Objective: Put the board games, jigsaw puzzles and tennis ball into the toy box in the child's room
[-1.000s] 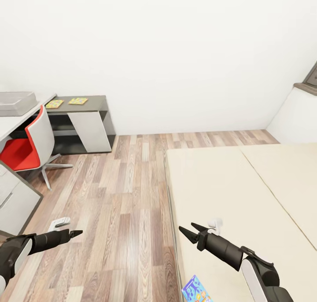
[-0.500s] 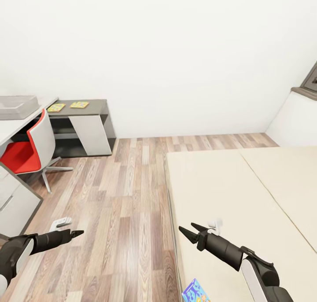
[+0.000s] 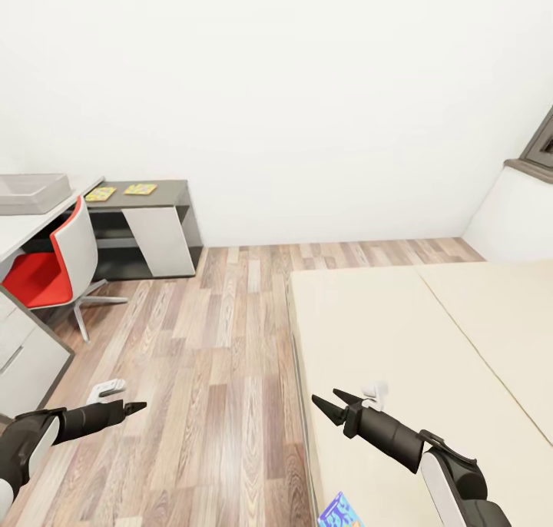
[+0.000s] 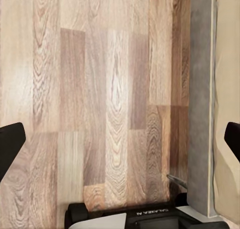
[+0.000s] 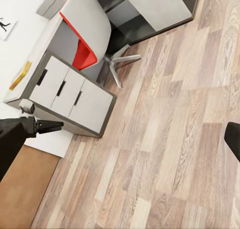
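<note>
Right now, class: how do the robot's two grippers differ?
The left gripper hangs over the wood floor; the right gripper hangs at the bed edge. The left looks nearly closed in the head view; the right's fingers are clearly spread. Both are black, empty and point inward.

Both arms matte black with white shell segments behind wrist. Each pincer, left pincer (image 3: 138, 407) and right pincer (image 3: 326, 402): slim pointed black fingers. Small white bracket above each wrist.

beige bed (image 3: 399, 335), red-and-white chair (image 3: 54, 262), multicoloured jigsaw puzzles (image 3: 120, 191)
</note>
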